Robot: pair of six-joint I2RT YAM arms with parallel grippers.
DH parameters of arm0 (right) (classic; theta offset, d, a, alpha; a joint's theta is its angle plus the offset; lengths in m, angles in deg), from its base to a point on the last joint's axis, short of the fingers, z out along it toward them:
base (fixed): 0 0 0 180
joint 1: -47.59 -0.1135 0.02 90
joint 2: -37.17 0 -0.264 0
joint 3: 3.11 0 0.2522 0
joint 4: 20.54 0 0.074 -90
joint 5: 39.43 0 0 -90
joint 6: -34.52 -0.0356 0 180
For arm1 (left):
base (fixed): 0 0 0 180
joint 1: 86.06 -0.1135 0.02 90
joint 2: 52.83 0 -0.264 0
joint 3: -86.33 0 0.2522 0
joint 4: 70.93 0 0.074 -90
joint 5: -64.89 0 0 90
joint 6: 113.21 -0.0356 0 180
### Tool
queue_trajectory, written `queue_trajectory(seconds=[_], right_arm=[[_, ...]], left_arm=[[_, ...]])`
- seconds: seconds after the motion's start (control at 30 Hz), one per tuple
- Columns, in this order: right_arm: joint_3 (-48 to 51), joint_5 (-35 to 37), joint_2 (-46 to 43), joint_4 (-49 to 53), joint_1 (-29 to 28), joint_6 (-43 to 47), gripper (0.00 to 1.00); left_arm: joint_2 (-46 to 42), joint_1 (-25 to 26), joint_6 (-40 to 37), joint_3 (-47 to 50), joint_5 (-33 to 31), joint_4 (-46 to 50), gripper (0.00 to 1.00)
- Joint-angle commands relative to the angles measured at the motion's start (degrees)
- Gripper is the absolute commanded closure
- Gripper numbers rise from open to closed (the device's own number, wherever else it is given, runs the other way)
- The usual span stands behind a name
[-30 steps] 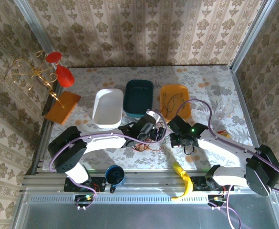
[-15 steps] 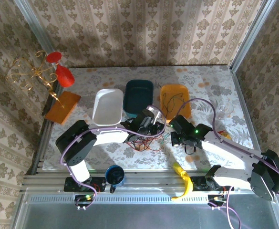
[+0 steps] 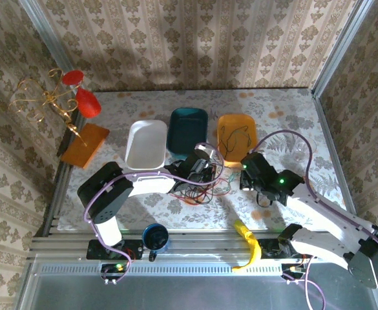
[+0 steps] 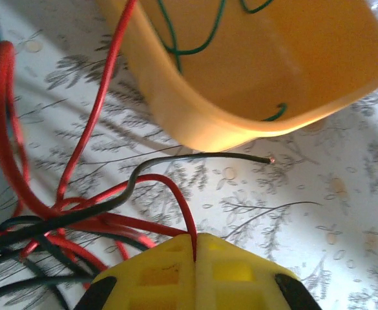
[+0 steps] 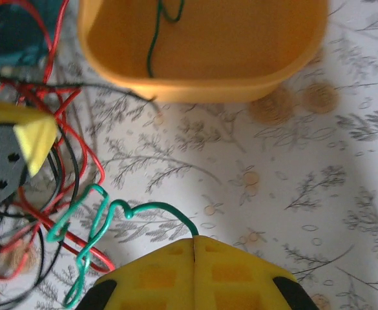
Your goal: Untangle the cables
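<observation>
At the left edge we see a gold wire stand with red ornaments (image 3: 50, 97), and just beside it a flat orange rectangular board (image 3: 85, 145). Next on the floral tablecloth (image 3: 305, 116) comes a white oblong plastic tub (image 3: 145, 143), close against a dark teal rectangular plastic tub (image 3: 187, 129). In front of these two, near the middle of the table, lies the tangle of thin red, black and green cables (image 3: 198, 190). The left gripper (image 4: 196, 242) sits over it, its yellow fingers pressed together on a red cable (image 4: 92, 123) that runs straight out of the seam between them. A black cable (image 4: 195, 157) arches across the red loops and ends in a bare tip on the cloth, just short of the near wall of an orange-yellow plastic tub (image 4: 195, 123). A green strand lies inside that tub. To the right of the tangle, the right gripper (image 5: 194, 244) has its yellow fingers closed flat on a green cable (image 5: 92, 226), which kinks away to the left towards the red and black loops.
</observation>
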Motion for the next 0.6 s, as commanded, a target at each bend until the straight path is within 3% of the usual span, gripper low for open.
queue_trajectory(seconds=[0.0,0.2,0.33,0.4,0.5,0.57], right_arm=[[-0.64,5.34,-3.19,3.97,2.99,-2.24,1.00],[0.68,-1.08,-6.10,4.03,10.83,-0.98,1.00],[1.58,-6.84,-3.74,1.92,11.51,1.06,1.00],[1.93,-13.39,0.53,0.47,11.38,2.42,0.99],[1.71,-20.00,8.26,-0.87,9.27,4.11,0.79],[1.24,-20.16,12.27,-1.44,6.47,4.84,0.67]], left_arm=[[-1.50,-0.46,2.18,1.06,-5.76,5.41,1.00],[-3.21,-0.90,3.35,4.14,-6.84,5.58,1.00],[-4.36,-0.90,2.39,5.04,-5.88,4.63,1.00],[-4.90,-0.91,1.94,5.23,-5.16,3.80,1.00],[-5.18,-0.87,1.69,4.80,-4.89,3.49,1.00],[-5.13,-0.87,1.44,4.36,-4.88,3.51,1.00]])
